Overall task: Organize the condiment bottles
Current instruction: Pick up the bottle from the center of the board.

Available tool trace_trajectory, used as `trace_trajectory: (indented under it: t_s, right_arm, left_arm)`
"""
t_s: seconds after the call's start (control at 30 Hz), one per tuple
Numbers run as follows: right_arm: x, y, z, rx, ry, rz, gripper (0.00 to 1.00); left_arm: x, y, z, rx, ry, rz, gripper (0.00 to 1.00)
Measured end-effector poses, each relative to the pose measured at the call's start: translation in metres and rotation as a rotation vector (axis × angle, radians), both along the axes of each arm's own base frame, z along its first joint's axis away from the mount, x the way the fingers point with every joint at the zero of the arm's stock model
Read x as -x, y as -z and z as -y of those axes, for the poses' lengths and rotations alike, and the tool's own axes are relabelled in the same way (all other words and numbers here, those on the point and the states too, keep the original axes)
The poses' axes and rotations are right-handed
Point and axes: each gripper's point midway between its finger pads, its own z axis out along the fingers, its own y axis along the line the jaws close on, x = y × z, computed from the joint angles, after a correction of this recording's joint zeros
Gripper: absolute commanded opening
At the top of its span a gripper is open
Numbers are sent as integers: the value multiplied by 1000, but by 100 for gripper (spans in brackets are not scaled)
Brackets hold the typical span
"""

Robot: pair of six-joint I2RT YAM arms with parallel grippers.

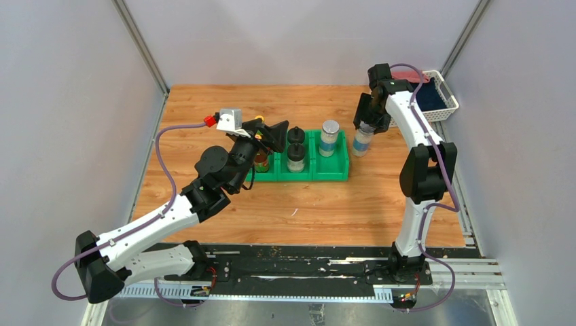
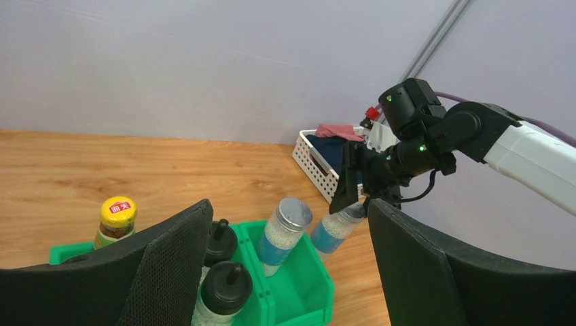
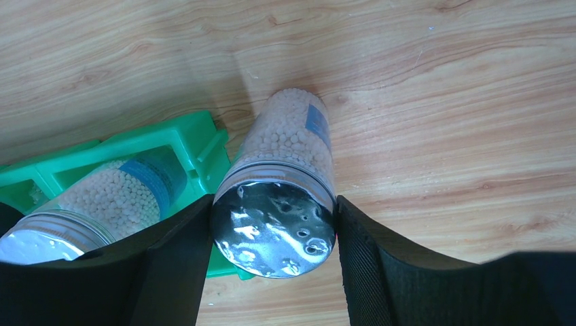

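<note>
- Bin (image 1: 333, 174): green, three compartments in a row, mid-table (image 1: 306, 210), long side facing the arms.
- Left compartment: brown bottle (image 2: 117, 217) with a yellow cap, upright. The top view has the left arm covering the rest of that compartment, so I can't tell what else is in it.
- Middle compartment: far black-knob bottle (image 1: 296, 136) and near black-knob bottle (image 1: 295, 157), one behind the other, both upright.
- Right compartment: other shaker (image 1: 329, 138), upright, silver lid up, white beads, blue label.
- Silver-lidded shaker (image 1: 362, 142): outside the bin, on the wood just beside the bin's right end wall. Same white beads and blue label.
- Right gripper (image 3: 273, 204): sits over that shaker from above, one pad on each side of the lid. Right wrist view shows both pads at the lid rim, still closing, so it is not yet clamped on the lid. In the top view the bottle's base looks to be on the table.
- Left gripper (image 1: 270, 132): jaws spread wide, nothing between them, holding nothing. Hangs above the bin's left end, over the brown bottle's compartment, not touching any bottle.
- White basket (image 1: 445, 102): back right corner of the table, blue and red items inside, well apart from the bin.
</note>
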Motion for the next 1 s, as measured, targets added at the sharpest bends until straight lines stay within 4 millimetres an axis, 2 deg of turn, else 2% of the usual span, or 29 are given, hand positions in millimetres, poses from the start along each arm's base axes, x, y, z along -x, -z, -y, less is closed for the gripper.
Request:
trace_trajectory:
  t_s: [0.17, 0.3, 0.4, 0.5, 1.0]
  right_arm:
    - [0, 0, 0, -1, 0, -1, 60]
    - [0, 0, 0, -1, 0, 0, 50]
    - [0, 1, 0, -1, 0, -2, 32]
    - [0, 1, 0, -1, 0, 1, 1]
    - [2, -2, 1, 2, -10, 20, 0]
  left_arm:
    - [0, 0, 0, 0, 0, 0, 87]
    - [0, 0, 0, 2, 1, -1, 87]
    - [0, 0, 0, 2, 1, -1, 87]
    - [0, 0, 0, 3, 1, -1, 87]
    - [1, -1, -1, 5, -1, 1, 87]
